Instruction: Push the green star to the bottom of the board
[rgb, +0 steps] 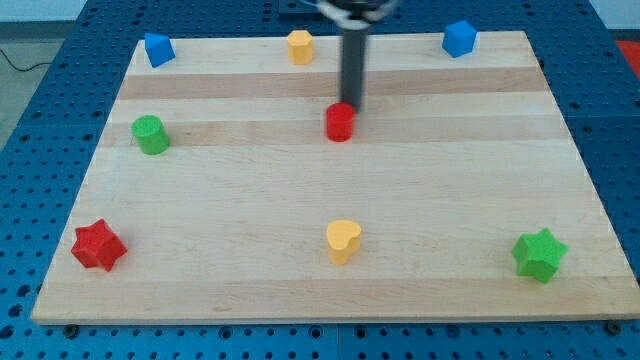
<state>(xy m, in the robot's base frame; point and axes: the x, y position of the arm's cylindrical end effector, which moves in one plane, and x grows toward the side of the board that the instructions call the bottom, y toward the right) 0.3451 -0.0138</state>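
The green star (540, 254) sits near the bottom right corner of the board (300, 290), close to the bottom edge but not quite at it. I think only a short push is left to do.

My tip (352, 104) is far from the star. It is up near the top middle of the board, right behind the red block (340, 122). It looks like it touches the red block or is just beside it; I cannot tell which. My tool is only a rod, so it has nothing to open or close, and it holds nothing.

To do this step well, I should first move away from the red block without shoving it. Then I should go to the right and come in above the star, on its top side. I need to line up with the middle of the star, so it slides straight down and does not spin off to the side. I should push slowly and stop before the star falls off the edge.

The yellow heart (343, 241) is well to the left of the star, so it should not get in my way.
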